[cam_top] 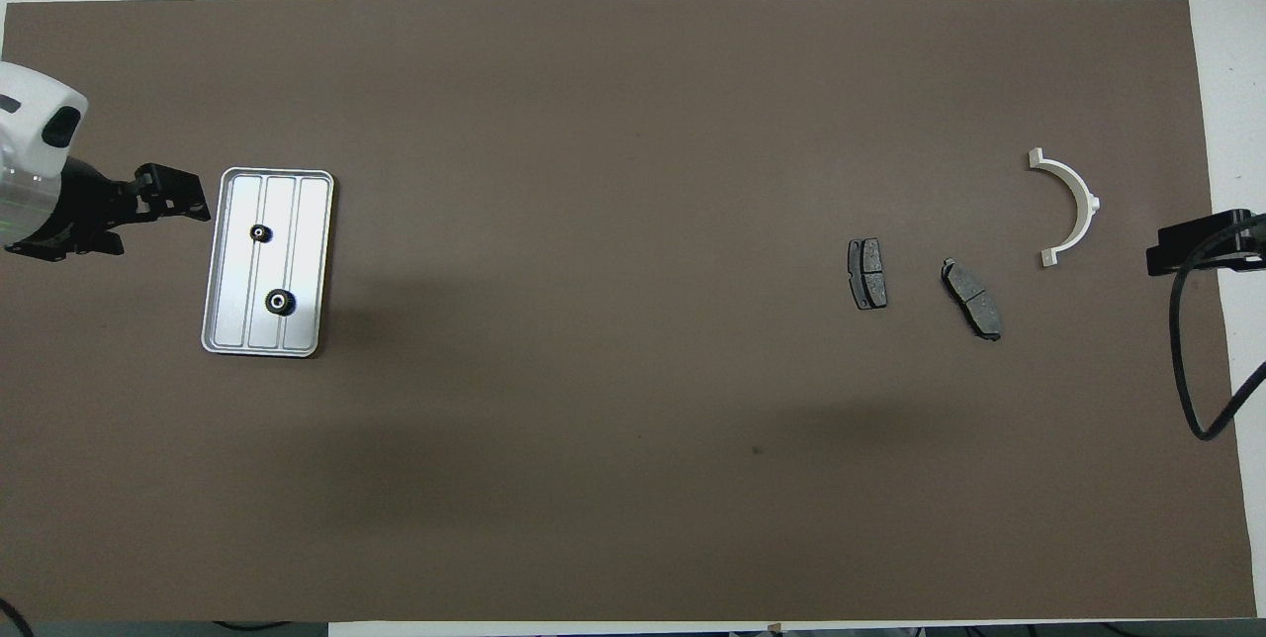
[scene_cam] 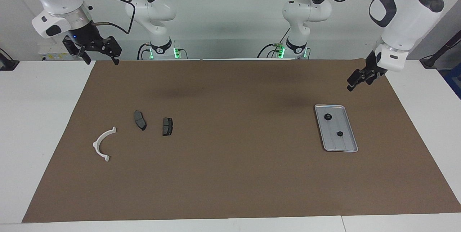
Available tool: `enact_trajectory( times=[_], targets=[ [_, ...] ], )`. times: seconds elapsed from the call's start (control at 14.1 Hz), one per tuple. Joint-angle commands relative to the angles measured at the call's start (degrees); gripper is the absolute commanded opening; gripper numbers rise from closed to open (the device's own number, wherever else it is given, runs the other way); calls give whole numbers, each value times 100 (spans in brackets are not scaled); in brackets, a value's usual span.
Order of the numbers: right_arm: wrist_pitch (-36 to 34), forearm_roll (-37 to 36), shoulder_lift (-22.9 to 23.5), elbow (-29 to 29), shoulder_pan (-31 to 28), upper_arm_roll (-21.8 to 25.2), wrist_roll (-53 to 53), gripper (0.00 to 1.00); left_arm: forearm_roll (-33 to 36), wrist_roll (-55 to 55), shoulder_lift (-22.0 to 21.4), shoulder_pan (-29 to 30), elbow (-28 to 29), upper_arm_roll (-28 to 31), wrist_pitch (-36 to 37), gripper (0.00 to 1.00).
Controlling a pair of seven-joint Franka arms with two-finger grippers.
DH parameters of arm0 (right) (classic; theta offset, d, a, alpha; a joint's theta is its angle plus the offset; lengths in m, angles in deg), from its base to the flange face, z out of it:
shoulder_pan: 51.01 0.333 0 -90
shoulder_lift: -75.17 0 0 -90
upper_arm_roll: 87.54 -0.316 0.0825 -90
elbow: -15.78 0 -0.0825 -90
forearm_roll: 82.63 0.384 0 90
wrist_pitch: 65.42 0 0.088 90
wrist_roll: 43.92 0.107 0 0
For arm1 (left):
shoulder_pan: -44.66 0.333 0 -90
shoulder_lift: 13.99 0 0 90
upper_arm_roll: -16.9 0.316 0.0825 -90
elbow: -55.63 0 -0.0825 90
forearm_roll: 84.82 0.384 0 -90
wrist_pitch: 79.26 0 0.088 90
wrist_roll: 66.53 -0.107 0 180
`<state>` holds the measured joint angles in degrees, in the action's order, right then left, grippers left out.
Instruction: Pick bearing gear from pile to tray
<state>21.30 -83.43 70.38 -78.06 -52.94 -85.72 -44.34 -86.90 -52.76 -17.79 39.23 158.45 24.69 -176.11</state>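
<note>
Gears in tray, both grippers empty

Two small black toothed bearing gears point(scene_cam: 339, 133) point(scene_cam: 327, 117) lie flat in the ribbed silver tray point(scene_cam: 344, 147), its long axis running toward the robots. Left gripper point(scene_cam: 354, 81) and waiting right gripper point(scene_cam: 100, 57) hang raised, fingers spread.

Your silver-grey ribbed tray point(scene_cam: 348, 145) holds two black gears point(scene_cam: 328, 116). Beside a white bracket point(scene_cam: 102, 144), dark grey pads point(scene_cam: 167, 126) dot brown paper point(scene_cam: 230, 174).
</note>
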Motion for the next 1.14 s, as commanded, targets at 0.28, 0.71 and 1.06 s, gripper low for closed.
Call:
enact_trajectory(
  times=[0.28,0.71,1.06],
  targets=[
    [-94,-52,-110,-126,-105,-59,-151,100,-100,-540,187,438,-1118,-348,1398,100],
    [-94,-52,-101,-109,-105,-76,-143,100,-73,-700,-156,586,-264,-541,-33,100],
    [-76,-52,-110,-109,-105,-59,-143,100,-47,-691,344,534,-921,-533,324,100]
  ],
)
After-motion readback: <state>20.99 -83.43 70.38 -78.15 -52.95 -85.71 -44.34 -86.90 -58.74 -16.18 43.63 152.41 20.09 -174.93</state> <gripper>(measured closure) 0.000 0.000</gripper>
